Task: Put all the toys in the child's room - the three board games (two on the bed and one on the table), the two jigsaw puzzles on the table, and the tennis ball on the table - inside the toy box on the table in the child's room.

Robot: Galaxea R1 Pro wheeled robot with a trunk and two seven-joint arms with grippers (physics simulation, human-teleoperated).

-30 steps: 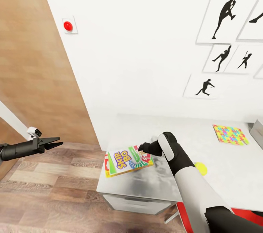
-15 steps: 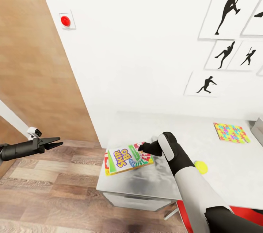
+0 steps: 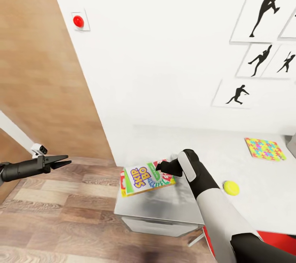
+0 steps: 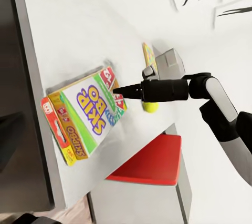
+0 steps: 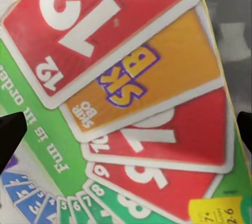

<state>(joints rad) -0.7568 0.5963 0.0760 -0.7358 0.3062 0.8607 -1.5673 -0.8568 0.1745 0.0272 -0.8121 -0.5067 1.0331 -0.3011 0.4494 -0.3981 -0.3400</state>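
Changed since a second ago: my head camera has swung, sliding the whole scene sideways; the arms hold their pose. Item: SKIP-BO game box (image 3: 147,177), flat on the table (image 3: 255,197) corner, close to the edge. Likely light, stiff, slick cardboard; best pinched across a thin edge. Right pincer (image 3: 158,167) hovers over its card print, fingers spread wide, holding nothing. Left pincer (image 3: 63,160) idles over the floor, open, empty.

Bright, even light; right wrist close-up blurred.
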